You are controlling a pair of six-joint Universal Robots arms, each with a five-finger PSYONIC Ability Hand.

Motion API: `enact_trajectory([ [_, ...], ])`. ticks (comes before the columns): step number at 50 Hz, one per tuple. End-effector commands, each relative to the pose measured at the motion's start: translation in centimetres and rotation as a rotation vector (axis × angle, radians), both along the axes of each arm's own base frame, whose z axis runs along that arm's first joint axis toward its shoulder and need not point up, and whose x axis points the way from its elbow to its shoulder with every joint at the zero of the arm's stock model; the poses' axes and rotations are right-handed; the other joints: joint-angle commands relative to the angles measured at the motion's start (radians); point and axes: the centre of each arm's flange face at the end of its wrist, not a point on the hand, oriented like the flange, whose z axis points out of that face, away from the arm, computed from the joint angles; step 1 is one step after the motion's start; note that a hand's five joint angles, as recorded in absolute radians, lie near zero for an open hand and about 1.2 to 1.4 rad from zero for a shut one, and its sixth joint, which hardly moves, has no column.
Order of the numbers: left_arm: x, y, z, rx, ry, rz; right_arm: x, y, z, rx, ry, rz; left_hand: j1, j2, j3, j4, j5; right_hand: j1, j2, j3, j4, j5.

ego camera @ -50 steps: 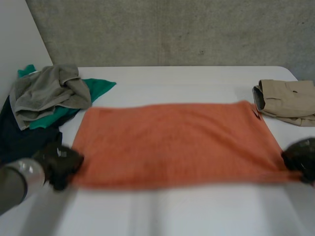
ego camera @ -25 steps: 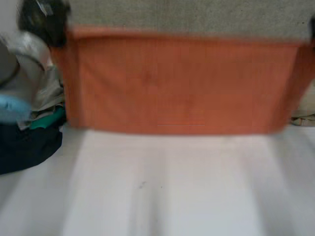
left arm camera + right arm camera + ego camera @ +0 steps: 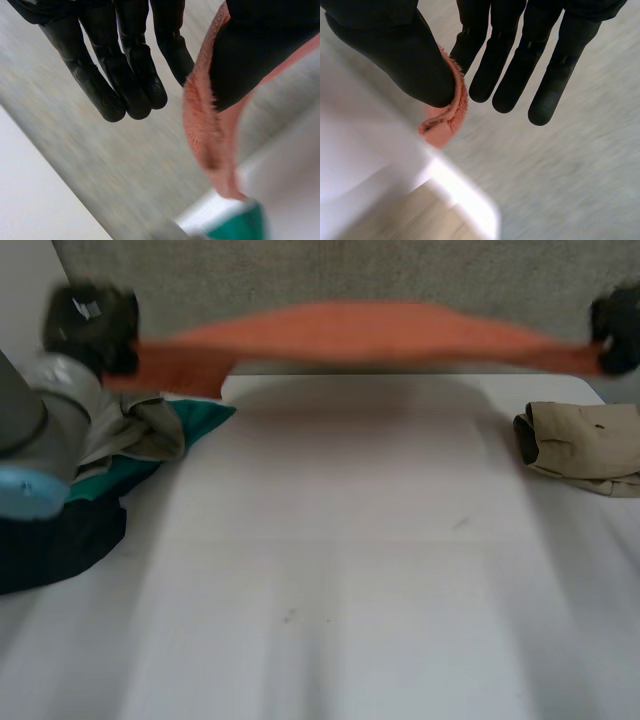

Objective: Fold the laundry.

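Observation:
An orange towel (image 3: 370, 330) hangs stretched in the air above the far edge of the white table (image 3: 340, 570). My left hand (image 3: 90, 325) holds its left corner and my right hand (image 3: 615, 330) holds its right corner. In the left wrist view the thumb of my left hand (image 3: 250, 50) pinches the towel's fuzzy edge (image 3: 205, 125) beside straight fingers (image 3: 130, 75). Looking along the right palm, my right hand (image 3: 520, 65) has its fingers straight, and its thumb (image 3: 405, 55) pinches the towel's corner (image 3: 445, 120) against the nearest finger.
A heap of grey, green and dark clothes (image 3: 130, 430) lies at the table's left edge, under my left arm (image 3: 30, 440). A folded beige garment (image 3: 585, 445) lies at the far right. A grey wall (image 3: 350, 275) stands behind the table.
The towel lay flat on the table a second ago. Both hands have lifted it by its near corners, up and away, and it now hangs off the table as a thin band.

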Motion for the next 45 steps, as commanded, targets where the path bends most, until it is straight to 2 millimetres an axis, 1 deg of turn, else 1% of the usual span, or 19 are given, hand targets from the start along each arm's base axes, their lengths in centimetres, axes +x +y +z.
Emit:
enact_trajectory([
  [1, 0.6, 3.3, -8.3, 0.282, -0.121, -0.063, -0.4, 2.4, -8.3, 0.333, 0.120, 0.035, 0.232, 0.197, 0.203, 0.199, 0.226, 0.260, 0.216, 0.206, 0.199, 0.214],
  [3, 1.3, 4.7, -9.7, 0.357, -0.165, -0.068, -1.1, 3.7, -10.1, 0.434, 0.168, 0.035, 0.232, 0.197, 0.203, 0.199, 0.226, 0.260, 0.216, 0.206, 0.199, 0.214],
  [5, 1.9, 5.9, -10.5, 0.415, -0.198, -0.068, -1.7, 4.5, -10.9, 0.489, 0.197, 0.033, 0.232, 0.197, 0.203, 0.199, 0.226, 0.260, 0.216, 0.206, 0.199, 0.214],
  [9, 3.0, 10.2, -11.5, 0.565, -0.317, -0.095, -3.3, 7.5, -11.3, 0.628, 0.274, 0.034, 0.232, 0.197, 0.203, 0.199, 0.226, 0.260, 0.216, 0.206, 0.199, 0.214],
  [10, 3.4, 12.1, -11.3, 0.608, -0.393, -0.115, -3.7, 8.9, -10.8, 0.678, 0.310, 0.050, 0.232, 0.197, 0.203, 0.199, 0.226, 0.260, 0.216, 0.206, 0.199, 0.214],
  [13, 4.0, 15.3, -11.0, 0.670, -0.528, -0.166, -4.8, 11.0, -9.7, 0.761, 0.377, 0.075, 0.232, 0.197, 0.203, 0.199, 0.226, 0.260, 0.216, 0.206, 0.199, 0.214],
  [14, 4.5, 16.9, -10.7, 0.712, -0.609, -0.198, -5.5, 12.2, -9.0, 0.808, 0.421, 0.104, 0.232, 0.197, 0.203, 0.199, 0.226, 0.260, 0.216, 0.206, 0.199, 0.214],
  [19, 5.1, 19.5, -9.8, 0.775, -0.734, -0.294, -6.5, 13.9, -7.5, 0.872, 0.522, 0.201, 0.232, 0.197, 0.203, 0.199, 0.226, 0.260, 0.216, 0.206, 0.199, 0.214],
  [21, 4.8, 19.1, -9.5, 0.751, -0.715, -0.306, -6.4, 13.6, -7.3, 0.857, 0.525, 0.199, 0.232, 0.197, 0.203, 0.199, 0.226, 0.260, 0.216, 0.206, 0.199, 0.214],
  [24, 4.3, 16.8, -8.9, 0.675, -0.650, -0.280, -6.2, 12.3, -7.7, 0.828, 0.491, 0.173, 0.232, 0.197, 0.203, 0.199, 0.226, 0.260, 0.216, 0.206, 0.199, 0.214],
  [26, 3.8, 14.3, -8.7, 0.616, -0.587, -0.238, -5.6, 11.0, -8.1, 0.792, 0.459, 0.158, 0.232, 0.197, 0.203, 0.199, 0.226, 0.260, 0.216, 0.206, 0.199, 0.214],
  [29, 3.2, 11.7, -8.5, 0.563, -0.528, -0.197, -5.0, 9.6, -8.4, 0.744, 0.420, 0.140, 0.232, 0.197, 0.203, 0.199, 0.226, 0.260, 0.216, 0.206, 0.199, 0.214],
  [30, 2.7, 10.1, -8.4, 0.533, -0.491, -0.167, -4.6, 8.5, -8.7, 0.699, 0.395, 0.130, 0.232, 0.197, 0.203, 0.199, 0.226, 0.260, 0.216, 0.206, 0.199, 0.214],
  [31, 2.5, 9.3, -8.3, 0.524, -0.479, -0.153, -4.4, 7.9, -8.9, 0.676, 0.385, 0.123, 0.232, 0.197, 0.203, 0.199, 0.226, 0.260, 0.216, 0.206, 0.199, 0.214],
  [32, 1.9, 7.5, -8.5, 0.513, -0.454, -0.115, -4.0, 6.7, -9.2, 0.623, 0.369, 0.112, 0.232, 0.197, 0.203, 0.199, 0.226, 0.260, 0.216, 0.206, 0.199, 0.214],
  [33, 1.7, 6.9, -8.5, 0.508, -0.448, -0.101, -3.5, 5.2, -9.5, 0.558, 0.349, 0.100, 0.232, 0.197, 0.203, 0.199, 0.226, 0.260, 0.216, 0.206, 0.199, 0.214],
  [34, 1.1, 5.5, -8.6, 0.498, -0.438, -0.057, -3.1, 3.9, -9.9, 0.499, 0.332, 0.090, 0.232, 0.197, 0.203, 0.199, 0.226, 0.260, 0.216, 0.206, 0.199, 0.214],
  [38, 0.4, 3.6, -8.8, 0.480, -0.439, 0.013, -2.2, 1.7, -10.1, 0.380, 0.298, 0.074, 0.232, 0.197, 0.203, 0.199, 0.226, 0.260, 0.216, 0.206, 0.199, 0.214],
  [45, -0.7, 1.8, -9.5, 0.464, -0.452, 0.064, -0.4, -1.2, -10.9, 0.209, 0.253, 0.079, 0.232, 0.197, 0.203, 0.199, 0.226, 0.260, 0.216, 0.206, 0.199, 0.214],
])
